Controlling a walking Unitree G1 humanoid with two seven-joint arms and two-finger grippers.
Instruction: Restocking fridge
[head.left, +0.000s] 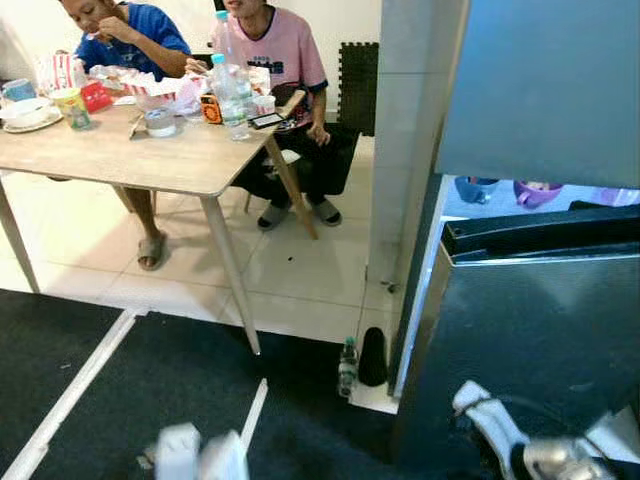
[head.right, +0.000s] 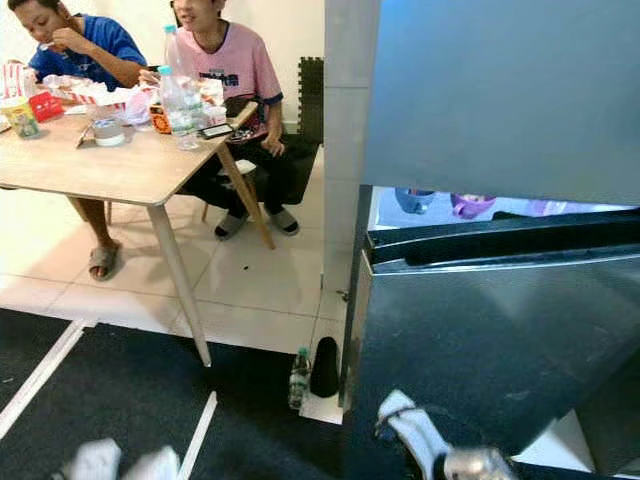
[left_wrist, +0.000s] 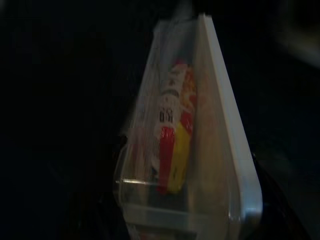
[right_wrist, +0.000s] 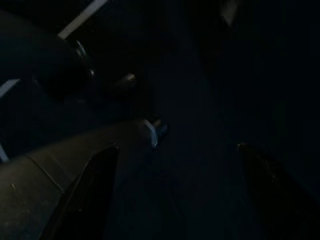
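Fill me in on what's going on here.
The robot stands by the fridge, whose lower door hangs partly open. Its left gripper holds a clear plastic container with a red and yellow packet inside. The right gripper hangs open near the door, holding nothing. A small bottle stands on the floor by the fridge. Two people sit eating at a table.

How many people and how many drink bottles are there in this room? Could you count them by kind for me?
People at the table: 2, blue shirt and pink shirt
Clear bottles on the table: 2, front bottle and taller bottle behind it
Floor bottle beside the fridge: 1
Total: 5
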